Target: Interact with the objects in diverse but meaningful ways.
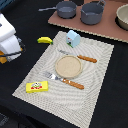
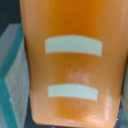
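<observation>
The arm (image 1: 9, 37) sits at the exterior view's left edge; its jaws are hidden there, so their opening cannot be told. In the wrist view the loaf (image 2: 75, 65), orange with two pale slashes, fills the frame, gripped between the jaws. Beyond them rightward lie the banana (image 1: 45, 40), the yellow box (image 1: 38, 87), the carton (image 1: 74, 38), a plate (image 1: 68, 66), then the pan (image 1: 65, 9) and pot (image 1: 92, 13), well apart.
</observation>
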